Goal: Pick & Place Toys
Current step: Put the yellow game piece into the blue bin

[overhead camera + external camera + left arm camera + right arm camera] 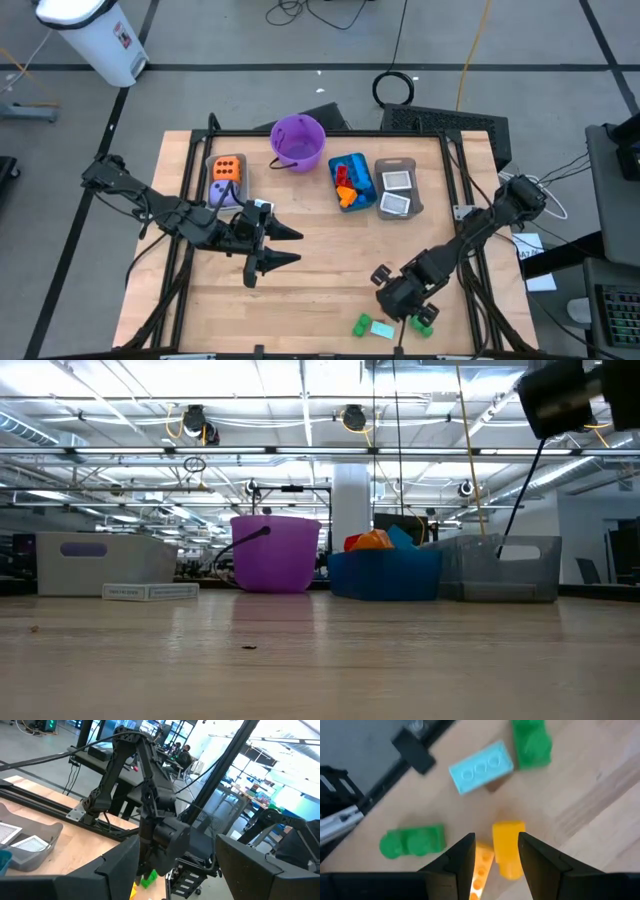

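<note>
The right tool [495, 857] hung low over the desk's [320, 270] near edge, fingers parted astride a yellow brick [507, 847] among green and pale blue ones, so a pick was in hand. Next it would need to close, lift and carry to the blue bin [352, 182]; the left tool [285, 245] waited open mid-desk

L arm reaches across mid-counter, left gripper [283, 246] raised, fingers spread apart; R arm bent low at the near edge. Right gripper [495, 852] points down, fingers parted.
</note>
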`<state>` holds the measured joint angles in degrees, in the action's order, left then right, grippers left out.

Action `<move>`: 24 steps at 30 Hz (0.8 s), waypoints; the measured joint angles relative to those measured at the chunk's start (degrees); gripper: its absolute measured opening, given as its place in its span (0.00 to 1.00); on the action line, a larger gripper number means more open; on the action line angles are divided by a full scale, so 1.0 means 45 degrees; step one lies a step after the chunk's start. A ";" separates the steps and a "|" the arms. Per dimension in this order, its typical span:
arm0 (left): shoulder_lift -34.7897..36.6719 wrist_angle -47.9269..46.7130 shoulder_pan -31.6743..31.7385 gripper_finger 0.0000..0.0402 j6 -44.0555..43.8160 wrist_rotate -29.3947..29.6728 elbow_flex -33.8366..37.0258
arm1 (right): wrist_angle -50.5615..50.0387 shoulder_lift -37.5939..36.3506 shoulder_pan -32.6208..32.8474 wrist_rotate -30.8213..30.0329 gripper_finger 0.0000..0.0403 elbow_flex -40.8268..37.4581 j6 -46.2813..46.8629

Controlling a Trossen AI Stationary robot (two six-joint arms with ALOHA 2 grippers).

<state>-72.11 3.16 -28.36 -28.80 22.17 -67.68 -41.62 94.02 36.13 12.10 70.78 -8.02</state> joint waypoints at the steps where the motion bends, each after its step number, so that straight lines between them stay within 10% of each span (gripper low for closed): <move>1: -0.0002 0.0000 0.0000 0.66 0.0000 0.0000 0.0000 | 0.0018 0.0000 0.0035 0.0005 0.36 -0.0178 0.0121; 14: -0.0002 0.0000 0.0000 0.66 0.0004 0.0000 0.0000 | 0.2431 0.0000 -0.0181 -0.0012 0.38 -0.1431 0.1200; 24: -0.0002 -0.0001 0.0003 0.66 0.0000 0.0000 0.0000 | 0.2222 0.0124 -0.0496 -0.0056 0.59 -0.1436 0.1017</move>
<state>-72.12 3.15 -28.35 -28.80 22.17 -67.68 -31.62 94.57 33.90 11.85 64.31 -3.44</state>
